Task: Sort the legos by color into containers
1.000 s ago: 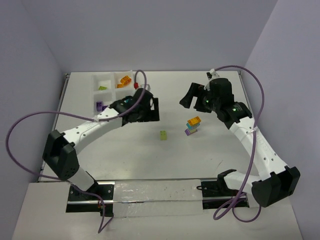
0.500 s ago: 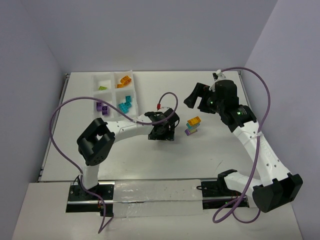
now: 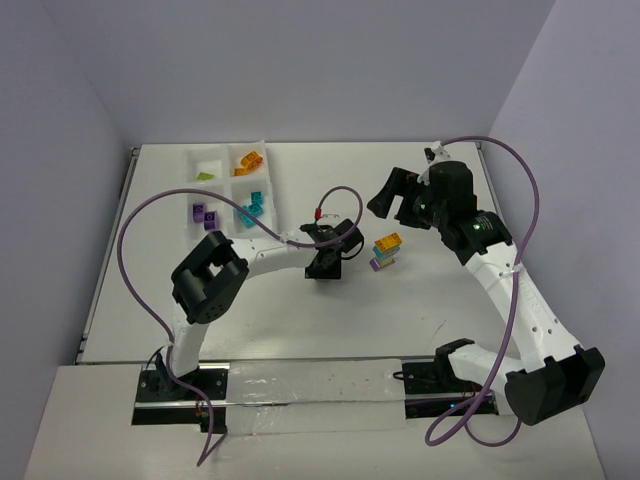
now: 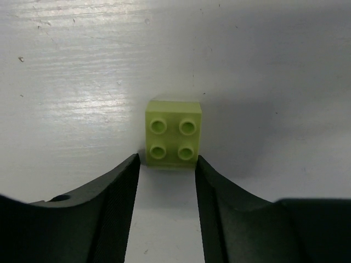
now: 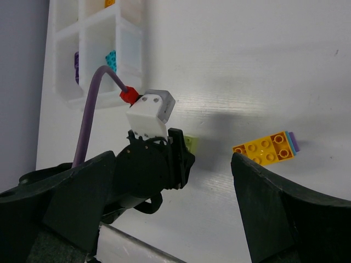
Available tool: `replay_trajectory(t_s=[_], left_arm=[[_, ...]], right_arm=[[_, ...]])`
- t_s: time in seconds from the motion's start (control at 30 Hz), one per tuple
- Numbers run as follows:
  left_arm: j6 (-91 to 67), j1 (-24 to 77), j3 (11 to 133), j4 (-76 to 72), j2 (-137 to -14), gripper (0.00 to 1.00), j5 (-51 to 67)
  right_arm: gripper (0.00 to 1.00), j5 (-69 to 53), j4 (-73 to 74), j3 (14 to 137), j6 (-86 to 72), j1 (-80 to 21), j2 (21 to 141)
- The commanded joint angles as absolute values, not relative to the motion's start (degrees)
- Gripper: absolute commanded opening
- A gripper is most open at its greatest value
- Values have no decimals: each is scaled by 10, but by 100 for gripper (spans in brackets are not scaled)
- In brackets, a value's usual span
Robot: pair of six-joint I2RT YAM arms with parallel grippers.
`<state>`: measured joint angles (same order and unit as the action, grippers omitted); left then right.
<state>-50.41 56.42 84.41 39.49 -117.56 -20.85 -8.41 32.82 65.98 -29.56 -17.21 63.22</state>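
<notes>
**Item 1.** Small lime-green four-stud plastic brick [image 4: 173, 134]. It lay studs up and alone near the middle of the white table [image 3: 430, 310], well apart from the shallow white translucent four-compartment tray [image 3: 229, 176].

**Item 2.** Left gripper [image 4: 167, 164]. It sat low over the table, its jaws narrowed to about the brick's width and its tips flanking the near corners. I could not tell whether they actually pinched the brick. I judged the square approach was meant to bring the pads onto its flat sides.

**Item 3.** Right gripper [image 3: 392, 200]. It was spread wide and empty, raised above the table clear of the left arm's work.

**Item 4.** Orange, teal and purple stuck-together clump [image 3: 385, 250]. It stood unsorted near the lime brick.

**Item 5.** Tray contents: lime far-left, orange far-right, purple near-left, teal near-right. By colour, I judged the far-left compartment to be the brick's destination.
</notes>
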Motion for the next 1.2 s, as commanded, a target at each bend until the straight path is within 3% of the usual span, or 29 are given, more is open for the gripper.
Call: replay_trajectory(t_s=[0.0,0.13,0.23,0.33,0.47,0.5,0.53,0.93,1.17], left_arm=[[-502,564,874,400,-1183,50,-241],[-491,560,898,405,-1201,51,-242],[-477,558,909,399,-1209,59,-236],[-470,557,916,403,-1214,61,-236],[-460,554,917,410,-1208,25,-249],[-462,549,923,429,-1208,8,-261],[-464,542,928,440,-1206,1,-263],[-353,321,932,425,-1017,0,-225],[-335,191,993,414,-1032,0,-233]], right_arm=[[93,-88,316,655,-297,-168,620],[93,-94,315,653,-298,-168,621],[93,-98,313,650,-300,-168,617],[93,-98,312,647,-300,-168,614],[93,-96,312,644,-300,-168,609],[93,-96,313,645,-299,-168,608],[93,-95,314,645,-299,-168,607],[93,-92,302,632,-301,-166,595],[93,-98,300,638,-301,-164,605]])
